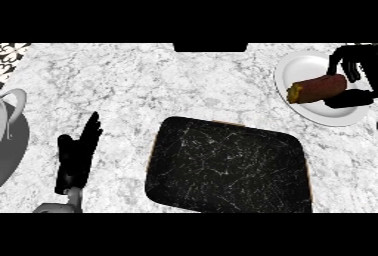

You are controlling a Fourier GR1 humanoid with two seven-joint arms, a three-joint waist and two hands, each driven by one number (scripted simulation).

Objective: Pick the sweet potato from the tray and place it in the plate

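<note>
The sweet potato (317, 89), reddish brown with an orange cut end, lies over the white plate (299, 65) at the upper right. My right hand (353, 62) comes in from the right edge. Its fingers curl over the potato's right end and its thumb (347, 100) lies just below it, so the hand is shut on the potato. The black tray (229, 170) with a wooden rim lies in the lower middle with nothing on it. My left hand (77, 155) rests open on the counter to the left of the tray, fingers pointing up.
A white cup on a grey saucer (11, 125) stands at the left edge. A dark block (210, 46) sits at the counter's far edge. Marble counter (148, 85) lies bare between the tray, the plate and the cup.
</note>
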